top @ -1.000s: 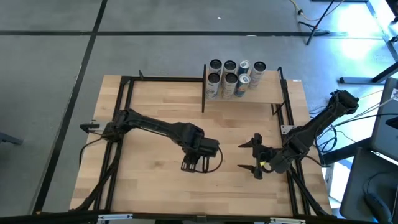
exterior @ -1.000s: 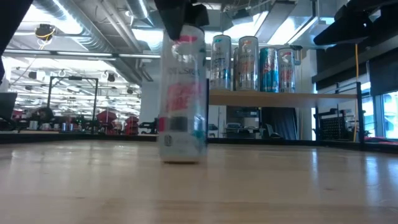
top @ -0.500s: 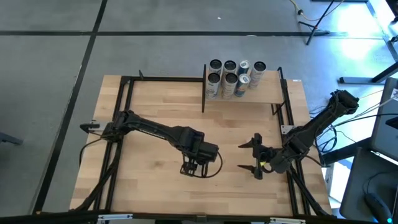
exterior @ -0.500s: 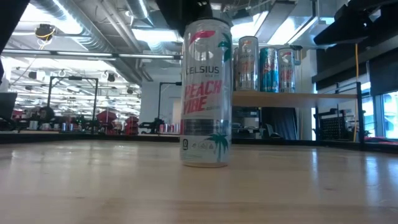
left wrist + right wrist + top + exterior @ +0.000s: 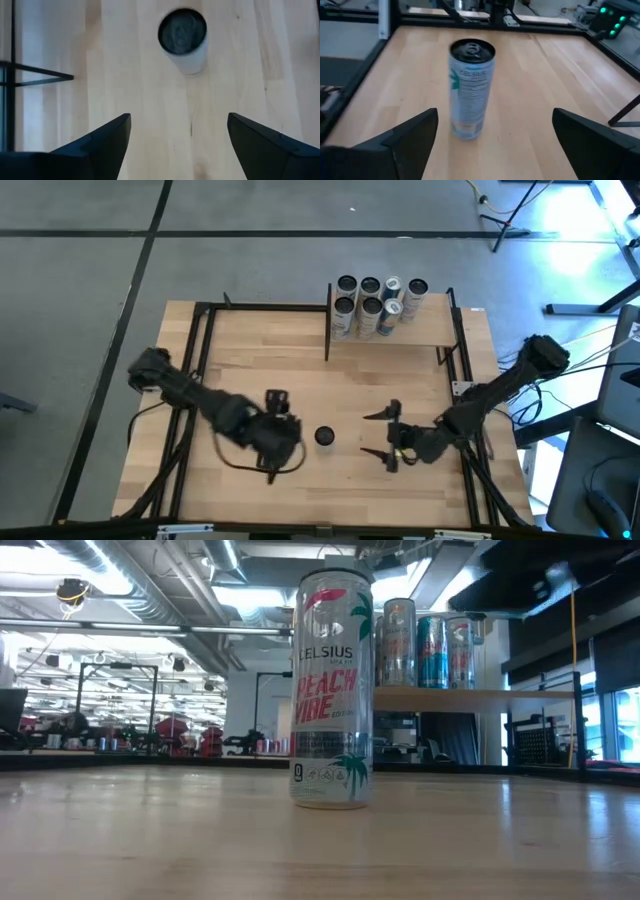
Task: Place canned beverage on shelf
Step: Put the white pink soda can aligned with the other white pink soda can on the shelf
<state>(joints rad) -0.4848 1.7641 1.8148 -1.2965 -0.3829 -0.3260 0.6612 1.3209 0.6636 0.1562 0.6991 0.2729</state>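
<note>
The shelf (image 5: pixel 400 332) stood at the far edge, well apart from the can (image 5: pixel 324 437), which stood upright mid-table between my grippers. My right gripper (image 5: pixel 381 442), jaws wide, faced it nearest; my left gripper (image 5: pixel 277 402), jaws apart, had released it and drawn back.

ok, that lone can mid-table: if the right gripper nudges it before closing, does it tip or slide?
The can is tall and slim on a narrow base, so a high nudge probably tips it; once down it would likely roll. Its glossy wall and the smooth table suggest a low push slides it. The right gripper is open and level with it, so centre first.
</note>
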